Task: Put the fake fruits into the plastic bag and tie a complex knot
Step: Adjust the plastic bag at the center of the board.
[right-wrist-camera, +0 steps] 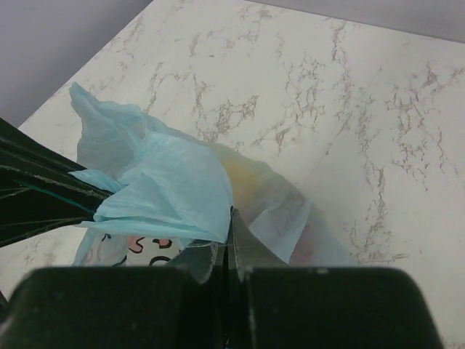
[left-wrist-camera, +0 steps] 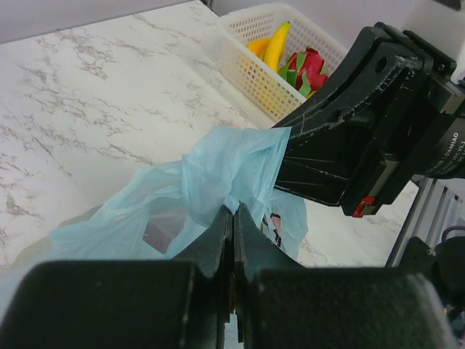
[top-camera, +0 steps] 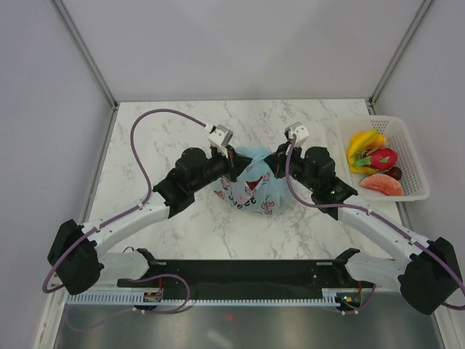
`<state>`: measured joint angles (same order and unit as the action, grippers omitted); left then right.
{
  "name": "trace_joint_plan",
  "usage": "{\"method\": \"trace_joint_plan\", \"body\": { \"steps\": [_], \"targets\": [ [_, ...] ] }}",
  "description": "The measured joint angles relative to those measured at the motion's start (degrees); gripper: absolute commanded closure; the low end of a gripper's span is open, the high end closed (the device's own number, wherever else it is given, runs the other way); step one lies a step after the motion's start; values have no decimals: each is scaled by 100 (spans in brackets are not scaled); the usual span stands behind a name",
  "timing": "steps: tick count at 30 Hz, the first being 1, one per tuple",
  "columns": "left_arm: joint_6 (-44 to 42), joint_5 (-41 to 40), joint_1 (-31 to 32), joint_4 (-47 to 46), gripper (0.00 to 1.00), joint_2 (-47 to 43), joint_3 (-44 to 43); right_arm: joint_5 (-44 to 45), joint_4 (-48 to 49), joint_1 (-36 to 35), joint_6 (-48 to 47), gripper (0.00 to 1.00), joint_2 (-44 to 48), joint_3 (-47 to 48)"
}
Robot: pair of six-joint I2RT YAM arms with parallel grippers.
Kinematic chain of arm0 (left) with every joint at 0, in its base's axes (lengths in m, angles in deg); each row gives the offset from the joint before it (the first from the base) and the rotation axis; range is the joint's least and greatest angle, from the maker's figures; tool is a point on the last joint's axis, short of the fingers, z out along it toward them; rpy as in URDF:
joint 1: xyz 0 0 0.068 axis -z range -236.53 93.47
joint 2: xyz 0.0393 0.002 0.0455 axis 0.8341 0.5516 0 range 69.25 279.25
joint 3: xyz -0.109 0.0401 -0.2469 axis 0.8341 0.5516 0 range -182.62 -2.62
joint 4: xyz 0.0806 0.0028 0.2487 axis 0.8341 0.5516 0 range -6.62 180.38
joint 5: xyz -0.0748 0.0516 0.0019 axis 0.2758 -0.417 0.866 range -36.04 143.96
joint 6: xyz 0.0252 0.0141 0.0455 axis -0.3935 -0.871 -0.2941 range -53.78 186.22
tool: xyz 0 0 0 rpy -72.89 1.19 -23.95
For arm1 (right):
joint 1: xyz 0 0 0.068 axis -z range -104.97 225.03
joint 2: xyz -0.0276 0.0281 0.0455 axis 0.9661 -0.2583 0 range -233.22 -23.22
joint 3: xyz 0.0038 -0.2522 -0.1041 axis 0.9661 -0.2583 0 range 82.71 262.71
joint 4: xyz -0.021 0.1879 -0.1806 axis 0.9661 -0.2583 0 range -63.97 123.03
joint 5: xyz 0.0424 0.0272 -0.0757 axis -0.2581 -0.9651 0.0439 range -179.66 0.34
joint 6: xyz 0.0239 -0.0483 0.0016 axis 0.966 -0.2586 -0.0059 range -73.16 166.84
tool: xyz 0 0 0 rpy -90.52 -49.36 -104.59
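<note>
Plastic bag [top-camera: 254, 190], bunched top uppermost, pinched in both jaws

Plastic bag [top-camera: 251, 182], frame centre: translucent light blue, with a white panel of pink doodles. Table [top-camera: 160, 138]: white marble pattern with grey veining. Basket [top-camera: 372, 121], right of frame: white mesh. Contents: bananas [top-camera: 361, 142] yellow; dragon fruit [top-camera: 381, 157] pink-red with green scales; slice [top-camera: 381, 186] orange-red; ball [top-camera: 394, 173] dark. Arm links [top-camera: 123, 222] white, joints black. Cables [top-camera: 168, 110] purple.
</note>
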<state>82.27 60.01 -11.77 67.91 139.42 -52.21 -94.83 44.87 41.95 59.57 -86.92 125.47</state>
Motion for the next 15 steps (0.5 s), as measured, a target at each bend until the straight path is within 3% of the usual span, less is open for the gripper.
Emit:
{"method": "trace_joint_plan", "body": {
  "steps": [15],
  "targets": [
    [1460,52,-4,-1381,98,850,404,243,-1058,68,-120,100,-160,678]
  ]
}}
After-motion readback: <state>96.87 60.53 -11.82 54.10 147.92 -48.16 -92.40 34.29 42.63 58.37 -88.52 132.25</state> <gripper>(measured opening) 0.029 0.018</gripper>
